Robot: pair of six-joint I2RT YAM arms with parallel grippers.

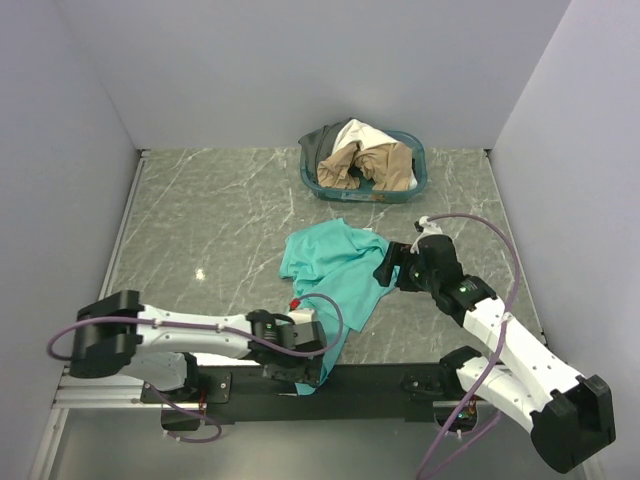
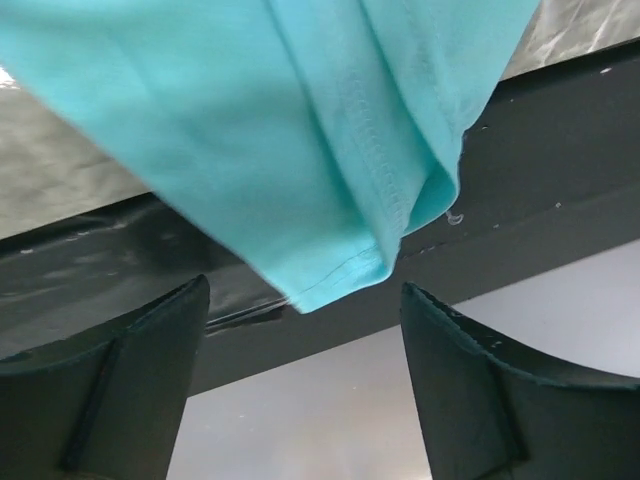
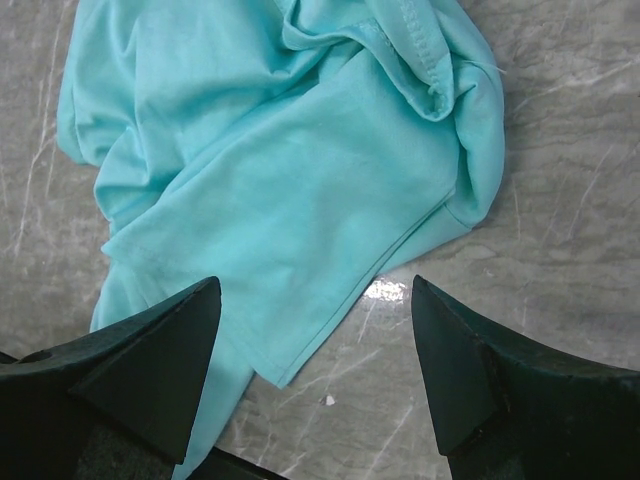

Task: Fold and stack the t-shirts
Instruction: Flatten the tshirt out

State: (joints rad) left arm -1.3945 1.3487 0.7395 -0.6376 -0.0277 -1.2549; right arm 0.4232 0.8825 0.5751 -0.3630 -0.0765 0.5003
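Both stand spread and empty: the left gripper point(image 2: 305, 288) faces the overhanging lower corner of the teal t-shirt point(image 1: 335, 268), the right gripper point(image 3: 315, 285) hovers over its right hem. Crumpled mid-frame on the table point(image 1: 200, 220), it slants upper-left to lower-centre.

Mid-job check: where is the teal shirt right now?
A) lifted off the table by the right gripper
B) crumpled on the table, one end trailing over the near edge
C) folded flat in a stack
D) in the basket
B: the teal shirt lies crumpled on the table, its near end over the front edge by the open left gripper.
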